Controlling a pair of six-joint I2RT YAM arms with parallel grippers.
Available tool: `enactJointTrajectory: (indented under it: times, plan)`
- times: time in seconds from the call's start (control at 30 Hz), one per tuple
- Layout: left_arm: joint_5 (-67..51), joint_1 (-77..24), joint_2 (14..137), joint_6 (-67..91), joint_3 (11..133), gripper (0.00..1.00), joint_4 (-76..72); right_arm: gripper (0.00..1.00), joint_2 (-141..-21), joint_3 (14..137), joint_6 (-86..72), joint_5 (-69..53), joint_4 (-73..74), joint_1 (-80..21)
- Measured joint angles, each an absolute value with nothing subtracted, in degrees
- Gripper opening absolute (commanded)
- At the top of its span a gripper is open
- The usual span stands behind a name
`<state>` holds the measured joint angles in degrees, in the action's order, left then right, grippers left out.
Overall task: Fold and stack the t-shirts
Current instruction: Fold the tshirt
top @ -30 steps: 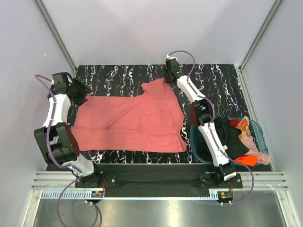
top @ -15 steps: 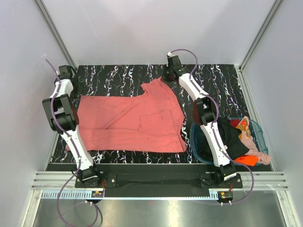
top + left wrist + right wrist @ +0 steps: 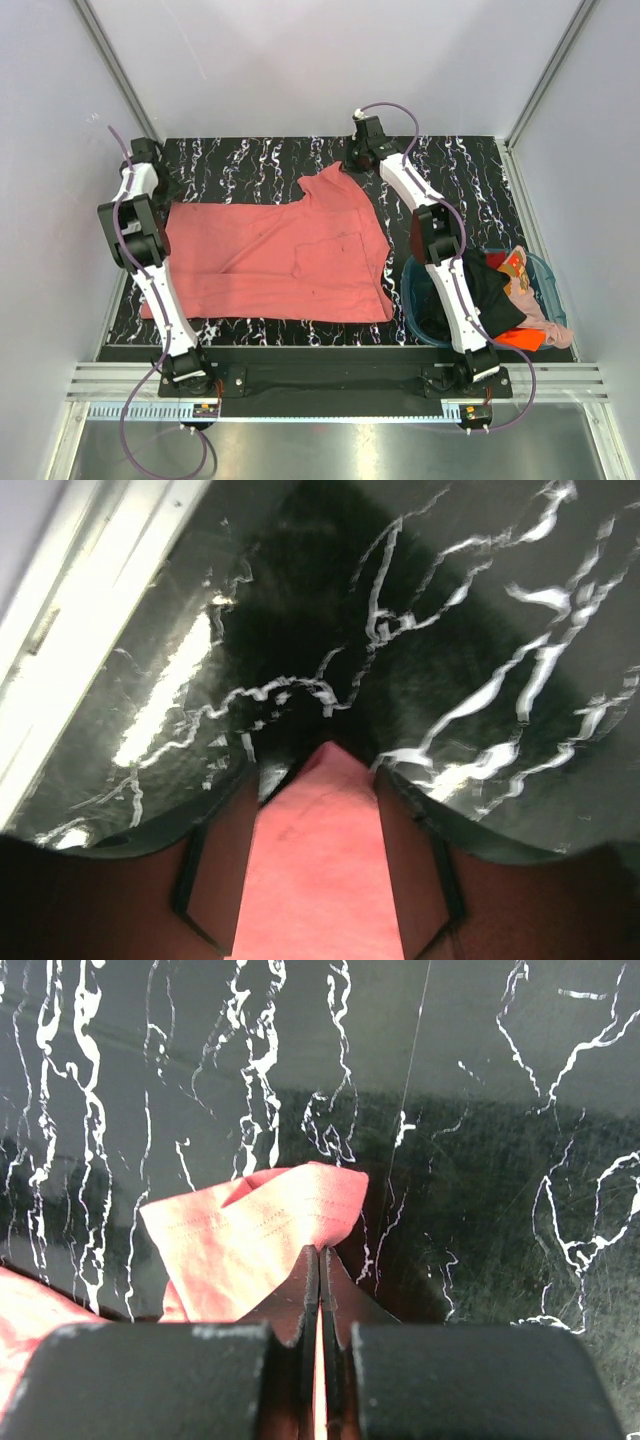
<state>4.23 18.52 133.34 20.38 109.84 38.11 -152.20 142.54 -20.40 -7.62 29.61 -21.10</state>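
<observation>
The left pincer (image 3: 322, 780) is closing around one far corner and the right pincer (image 3: 320, 1260) clamps the other far corner of the salmon-red t-shirt (image 3: 270, 255), apparently to stretch it flat on the desk (image 3: 260, 160) for folding, as other shirts (image 3: 490, 290) sit in the teal basket (image 3: 547, 268) alongside.

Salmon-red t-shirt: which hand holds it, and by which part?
Right hand pinches salmon-red t-shirt by its far hemmed tip; left hand straddles a corner, grip unclear.
</observation>
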Motion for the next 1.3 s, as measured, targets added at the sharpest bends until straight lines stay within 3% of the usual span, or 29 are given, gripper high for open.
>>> enactJointTrajectory:
  times: [0.07, 0.13, 0.17, 0.2, 0.27, 0.73, 1.3]
  plan:
    - [3.68, 18.52, 133.93, 21.06, 111.24, 0.49, 38.89, 0.0, -152.2, 142.15, -20.36, -8.1, 29.71, -20.97]
    - [3.64, 18.52, 134.93, 21.54, 112.53, 0.36, 39.77, 0.0, -152.2, 141.95, -20.34, -8.45, 29.71, -20.75]
    - [3.62, 18.52, 135.26, 21.76, 113.25, 0.28, 40.29, 0.0, -152.16, 141.86, -20.34, -8.67, 29.71, -20.6]
    - [3.36, 18.52, 135.5, 22.13, 113.71, 0.1, 40.64, 0.0, -152.09, 141.78, -20.34, -8.73, 29.74, -20.47]
    - [3.14, 18.55, 135.9, 22.61, 114.17, 0.01, 40.88, 0.0, -151.89, 141.71, -20.34, -8.75, 29.78, -20.16]
    - [-0.54, 18.63, 133.91, 24.27, 114.3, 0.0, 45.95, 0.0, -147.04, 143.39, -25.28, -14.11, 34.63, -16.99]
    - [3.6, 18.57, 114.06, 22.06, 104.05, 0.0, 52.03, 0.0, -120.27, 117.86, -29.67, -19.29, 40.86, -16.56]
